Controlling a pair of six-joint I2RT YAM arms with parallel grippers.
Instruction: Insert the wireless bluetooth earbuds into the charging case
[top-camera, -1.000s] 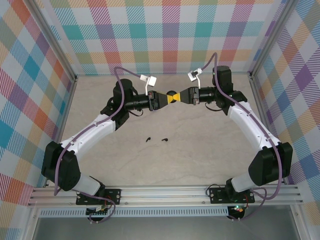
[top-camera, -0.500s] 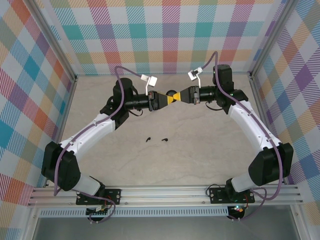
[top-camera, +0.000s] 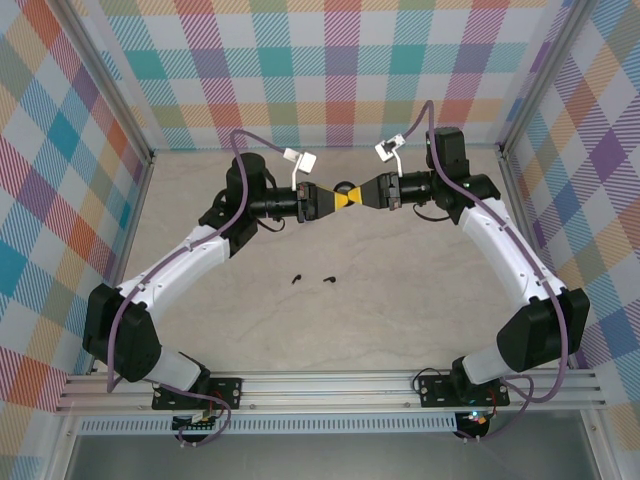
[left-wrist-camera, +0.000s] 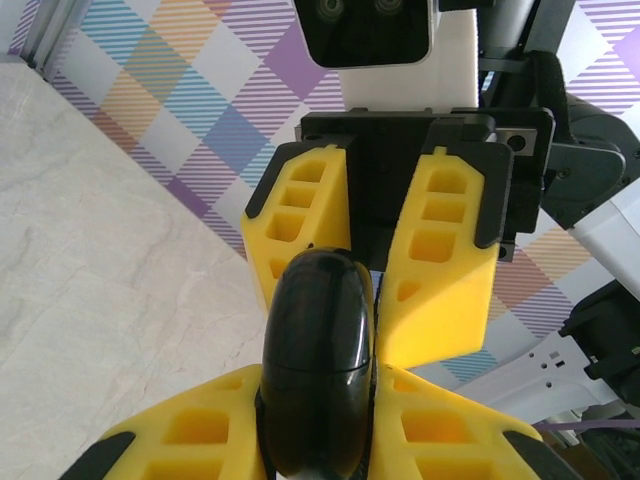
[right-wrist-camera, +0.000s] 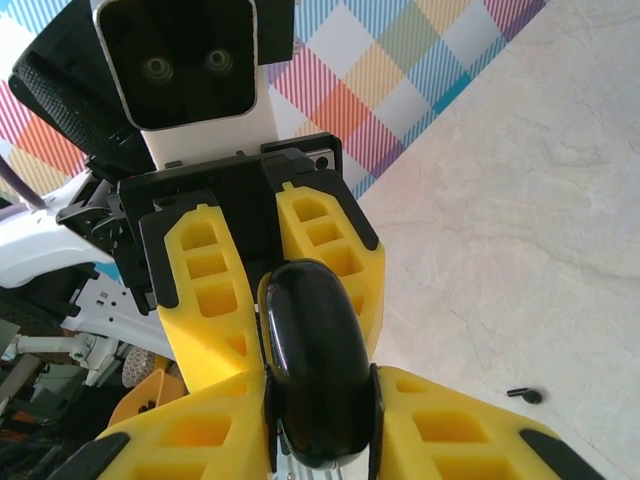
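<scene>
Far-middle, above worktop (top-camera: 400, 300): left gripper (top-camera: 338, 199) clamped on black charging case (top-camera: 345, 187); right gripper (top-camera: 360, 194) flanks same case, grip unclear. Two black earbuds (top-camera: 297, 278) (top-camera: 329, 278) lie mid-worktop, close together.

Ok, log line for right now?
charging case: between left pincer and right pincer, off table | black earbuds: two on table, uninserted

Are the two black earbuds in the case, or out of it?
Out. Both black earbuds lie on the table, away from the black case between the left tool and right tool.
</scene>
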